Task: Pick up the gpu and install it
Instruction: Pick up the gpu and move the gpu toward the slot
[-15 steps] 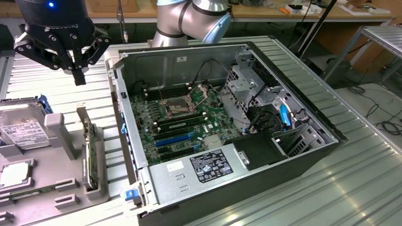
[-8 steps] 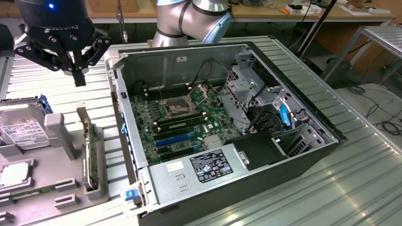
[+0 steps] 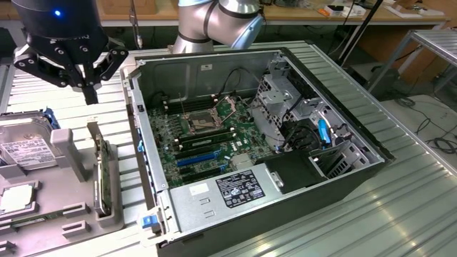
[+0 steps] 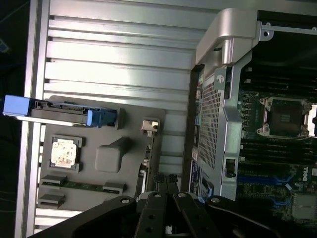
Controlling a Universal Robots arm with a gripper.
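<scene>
Nearest, toward the exterior view's left, on the slatted metal table [image 3: 371, 214]: a grey holder [image 3: 71, 160], with a processor chip [image 3: 16, 198] and a long green memory stick [image 3: 29, 220] lying in its pockets. Standing on its long edge in a slot along the holder's side closest to the computer case [image 3: 185, 64]: the gpu [image 3: 102, 171], untouched, not yet picked up. A little farther back on the same holder, a silver hard drive [image 3: 25, 147] with a white label.

Just beside the holder, lying open, the case, with a labelled power supply [image 3: 221, 195] at its near end and the green motherboard [image 3: 207, 139] behind that.

Farther back, hanging in the air above the far end of the holder's slot and clear of the gpu: the gripper [image 3: 91, 96], closed tight with no gap at its tip, holding nothing. From the wrist, the closed fingers [image 4: 160, 184] in line with the slot that has the gpu in it.

Farthest, behind the case, the arm's silver base [image 3: 218, 21] and a wooden bench [image 3: 286, 13].
</scene>
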